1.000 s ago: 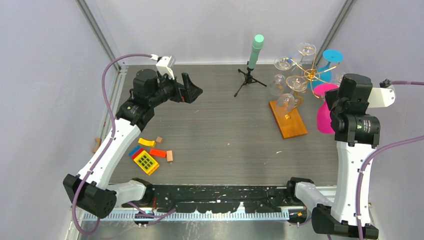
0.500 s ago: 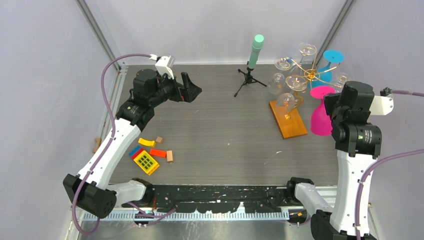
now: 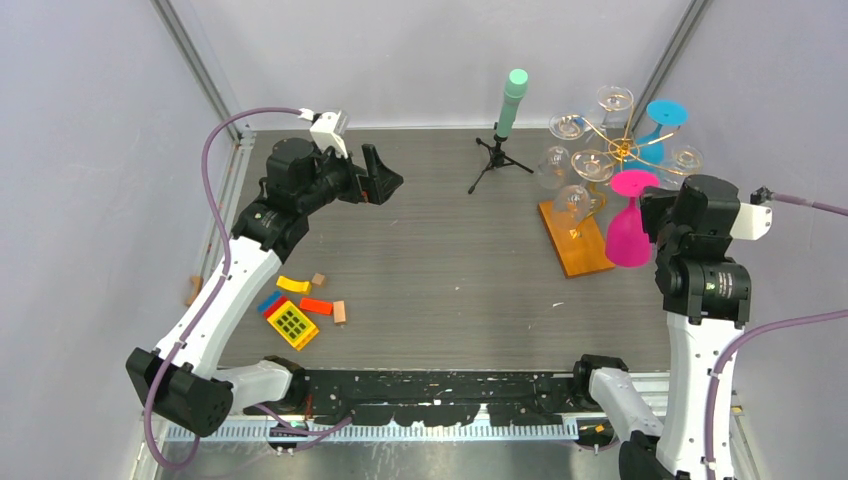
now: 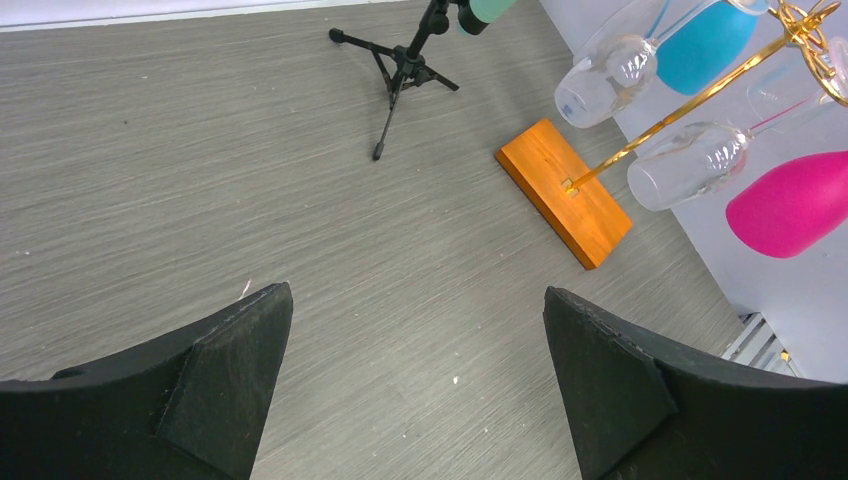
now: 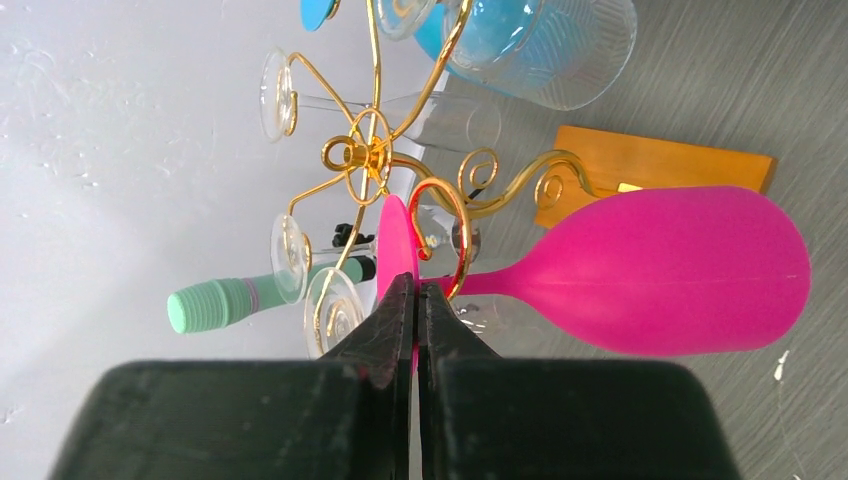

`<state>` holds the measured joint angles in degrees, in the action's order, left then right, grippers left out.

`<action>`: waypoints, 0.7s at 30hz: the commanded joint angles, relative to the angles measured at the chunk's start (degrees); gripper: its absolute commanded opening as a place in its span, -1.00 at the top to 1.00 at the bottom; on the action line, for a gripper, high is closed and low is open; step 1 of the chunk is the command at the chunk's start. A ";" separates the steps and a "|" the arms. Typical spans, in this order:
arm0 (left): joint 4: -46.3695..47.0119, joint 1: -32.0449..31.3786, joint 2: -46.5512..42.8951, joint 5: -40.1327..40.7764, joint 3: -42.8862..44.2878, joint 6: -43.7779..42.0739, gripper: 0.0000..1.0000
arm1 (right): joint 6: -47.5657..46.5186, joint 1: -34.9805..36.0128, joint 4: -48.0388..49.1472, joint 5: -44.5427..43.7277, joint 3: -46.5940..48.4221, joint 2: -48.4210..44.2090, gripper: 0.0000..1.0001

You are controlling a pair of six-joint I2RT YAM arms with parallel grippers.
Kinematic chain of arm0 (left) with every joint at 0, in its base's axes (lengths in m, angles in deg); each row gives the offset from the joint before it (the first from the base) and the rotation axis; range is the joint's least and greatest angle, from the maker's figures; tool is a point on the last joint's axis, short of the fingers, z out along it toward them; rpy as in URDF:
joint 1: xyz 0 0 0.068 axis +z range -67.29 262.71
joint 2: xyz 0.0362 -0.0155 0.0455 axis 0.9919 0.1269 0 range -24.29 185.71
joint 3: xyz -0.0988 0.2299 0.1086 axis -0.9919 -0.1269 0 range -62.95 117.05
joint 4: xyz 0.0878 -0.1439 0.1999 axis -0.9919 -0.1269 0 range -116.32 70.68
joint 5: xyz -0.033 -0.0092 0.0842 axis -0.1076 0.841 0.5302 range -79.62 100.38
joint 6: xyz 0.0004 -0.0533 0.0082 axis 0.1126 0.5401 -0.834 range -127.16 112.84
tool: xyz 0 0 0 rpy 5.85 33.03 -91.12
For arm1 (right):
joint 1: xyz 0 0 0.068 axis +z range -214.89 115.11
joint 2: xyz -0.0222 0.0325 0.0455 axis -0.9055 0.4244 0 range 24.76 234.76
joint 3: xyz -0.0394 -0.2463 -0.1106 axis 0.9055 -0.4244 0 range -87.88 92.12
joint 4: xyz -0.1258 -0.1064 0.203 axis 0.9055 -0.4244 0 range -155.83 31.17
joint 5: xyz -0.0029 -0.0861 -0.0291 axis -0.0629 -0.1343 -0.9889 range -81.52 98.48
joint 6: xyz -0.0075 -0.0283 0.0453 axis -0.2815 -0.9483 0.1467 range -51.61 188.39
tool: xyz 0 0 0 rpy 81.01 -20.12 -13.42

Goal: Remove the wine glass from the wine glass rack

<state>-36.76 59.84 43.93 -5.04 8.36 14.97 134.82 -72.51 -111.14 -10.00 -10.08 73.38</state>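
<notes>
Tightly pressed together, the right gripper (image 5: 415,292) pinches the thin flat foot of the pink wine glass (image 5: 670,270), and its black fingers almost meet on the disc's edge. The glass hangs foot uppermost. Its smooth opaque bowl narrows into a slim stem that runs past a gold curl of the wine glass rack (image 5: 365,155); whether the stem is clear of that curl I cannot tell. Since a second ago the right arm has swung leftward. The pink bowl, which was beside the orange-brown wooden base (image 3: 575,240), now overlaps its right edge in the top view. Clear glasses (image 3: 592,165) and a blue glass (image 3: 665,112) hang from the rack's other wire spirals. The left gripper (image 4: 415,370) has not moved. Its matte wedge-shaped fingers are spread wide and empty above the grey streaked table (image 4: 200,180), well apart from the rack.
</notes>
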 commanded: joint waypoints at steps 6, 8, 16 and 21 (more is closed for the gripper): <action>1.74 -0.33 -1.74 0.65 -0.20 -0.30 -0.99 | 2.92 -0.21 10.49 0.88 -1.40 1.06 0.99; 1.62 -0.33 -1.79 0.83 -0.18 -0.29 -0.99 | 3.13 -0.21 11.91 0.57 -1.55 1.83 0.99; 1.31 -0.33 -2.02 1.32 -0.20 -0.47 -0.99 | 2.72 -0.21 15.23 -3.78 -0.40 4.80 0.99; 1.26 -0.33 -1.96 1.70 -0.13 -0.77 -0.99 | 2.79 -0.21 15.23 -8.25 1.15 5.42 0.99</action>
<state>-36.89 59.81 43.39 -4.16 8.36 14.95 136.40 -72.51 -100.67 -12.49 -11.66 79.11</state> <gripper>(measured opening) 0.994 0.035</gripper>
